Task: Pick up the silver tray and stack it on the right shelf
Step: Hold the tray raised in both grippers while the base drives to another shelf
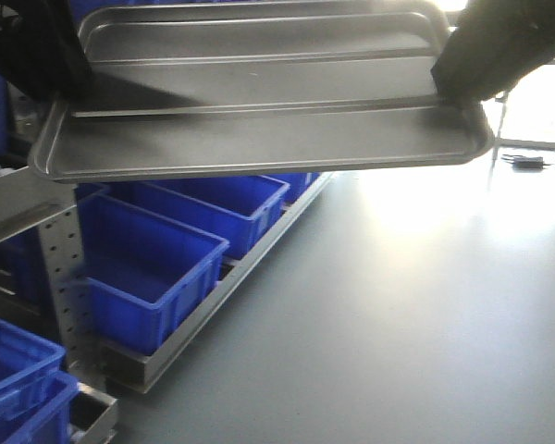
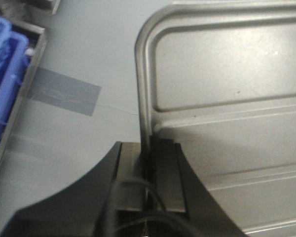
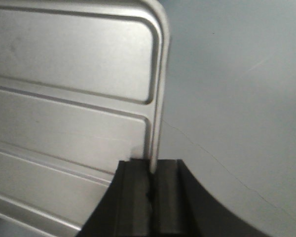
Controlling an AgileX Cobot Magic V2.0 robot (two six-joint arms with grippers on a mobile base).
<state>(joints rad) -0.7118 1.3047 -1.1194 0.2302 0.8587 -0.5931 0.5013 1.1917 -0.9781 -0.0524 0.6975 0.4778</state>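
Tray (image 1: pixel 259 139): silver, held up above the floor (image 1: pixel 398 324).
Left gripper (image 2: pixel 149 153): clamped on one short rim.
Right gripper (image 3: pixel 152 168): clamped on the opposite rim.
Bins (image 1: pixel 157 259): blue, below left.

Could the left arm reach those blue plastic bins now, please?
Probably not: the left tool is shut on the shiny ribbed steel tray, as is the right tool, so it isn't free.

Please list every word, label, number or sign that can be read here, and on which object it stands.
None can be read in any view. The silver tray is plain metal, the blue bins show no label, the grey tape patch on the floor is blank. The small dark object on the far floor is too small to tell.
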